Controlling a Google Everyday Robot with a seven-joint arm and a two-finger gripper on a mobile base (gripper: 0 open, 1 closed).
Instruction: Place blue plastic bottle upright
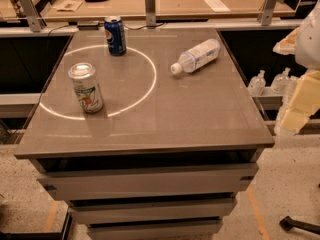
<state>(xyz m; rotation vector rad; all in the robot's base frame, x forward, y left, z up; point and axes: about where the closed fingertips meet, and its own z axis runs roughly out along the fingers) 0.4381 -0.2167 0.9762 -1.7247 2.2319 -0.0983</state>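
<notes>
The blue plastic bottle [196,56] lies on its side on the grey table top [165,114], at the back right. Its white cap points toward the front left. It has a white and pale blue label. My gripper [299,109] shows as pale yellow and white parts at the right edge of the view. It is off the table, beyond its right side and well apart from the bottle. Nothing is seen held in it.
A dark blue soda can [115,35] stands upright at the back left. A white and green can [86,87] stands at the left. Small clear pump bottles [257,82] sit on a low ledge right of the table. A wooden desk [165,1] runs behind it.
</notes>
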